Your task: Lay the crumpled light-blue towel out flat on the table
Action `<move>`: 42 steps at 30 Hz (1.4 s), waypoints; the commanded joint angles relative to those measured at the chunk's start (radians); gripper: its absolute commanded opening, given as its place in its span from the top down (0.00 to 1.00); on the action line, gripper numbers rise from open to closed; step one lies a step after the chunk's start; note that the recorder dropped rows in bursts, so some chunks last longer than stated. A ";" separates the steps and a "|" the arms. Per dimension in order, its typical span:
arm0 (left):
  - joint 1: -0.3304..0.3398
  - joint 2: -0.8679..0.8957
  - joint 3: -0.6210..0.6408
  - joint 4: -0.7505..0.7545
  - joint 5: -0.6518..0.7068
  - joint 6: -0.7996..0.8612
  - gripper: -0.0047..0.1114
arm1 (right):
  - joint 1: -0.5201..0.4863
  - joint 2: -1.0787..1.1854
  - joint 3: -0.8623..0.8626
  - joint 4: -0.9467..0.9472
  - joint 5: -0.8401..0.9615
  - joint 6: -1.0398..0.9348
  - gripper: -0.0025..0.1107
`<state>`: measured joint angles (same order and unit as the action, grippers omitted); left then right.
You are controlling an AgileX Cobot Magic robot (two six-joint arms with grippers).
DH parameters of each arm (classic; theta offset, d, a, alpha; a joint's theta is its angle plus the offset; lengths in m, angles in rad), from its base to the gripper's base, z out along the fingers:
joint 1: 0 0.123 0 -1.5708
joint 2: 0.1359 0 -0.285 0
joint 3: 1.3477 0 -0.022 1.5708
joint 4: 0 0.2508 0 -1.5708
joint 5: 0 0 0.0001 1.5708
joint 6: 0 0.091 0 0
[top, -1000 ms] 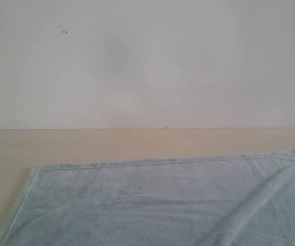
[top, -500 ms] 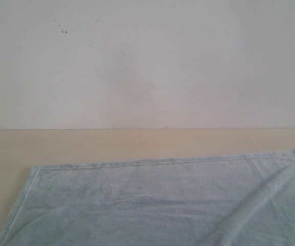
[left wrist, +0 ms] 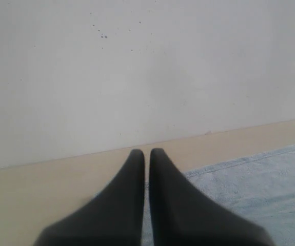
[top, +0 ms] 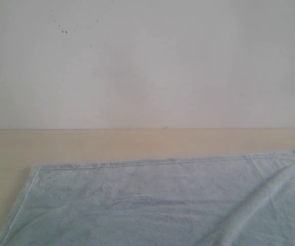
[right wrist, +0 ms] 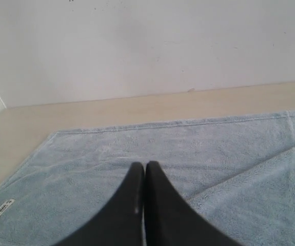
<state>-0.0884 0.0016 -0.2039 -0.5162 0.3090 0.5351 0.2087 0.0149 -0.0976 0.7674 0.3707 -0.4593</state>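
The light-blue towel lies spread on the beige table, its hemmed far edge straight, with a low fold running across its right part. No arm shows in the exterior view. My left gripper is shut with nothing between its black fingers, raised above the towel's far left corner area. My right gripper is shut and empty too, hovering over the towel. A small white label sits near one towel corner.
A white speckled wall rises along the table's far edge. A strip of bare table runs between the towel's hem and the wall, and more bare table lies left of the towel.
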 commanded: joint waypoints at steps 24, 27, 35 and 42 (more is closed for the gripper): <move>-0.004 -0.002 0.002 0.000 -0.010 0.000 0.93 | -0.001 -0.015 0.098 -0.911 -0.048 0.426 0.98; -0.004 -0.002 0.002 0.000 -0.010 0.000 0.93 | -0.001 -0.015 0.098 -0.911 -0.048 0.429 0.98; -0.004 -0.002 0.014 0.133 -0.014 0.000 0.93 | -0.001 -0.015 0.098 -0.911 -0.048 0.431 0.98; -0.004 -0.002 0.185 0.398 -0.054 0.000 0.93 | -0.001 -0.015 0.098 -0.911 -0.048 0.431 0.98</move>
<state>-0.0884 0.0016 -0.0794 -0.0694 0.2699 0.5351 0.2087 0.0054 0.0006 -0.1419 0.3318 -0.0299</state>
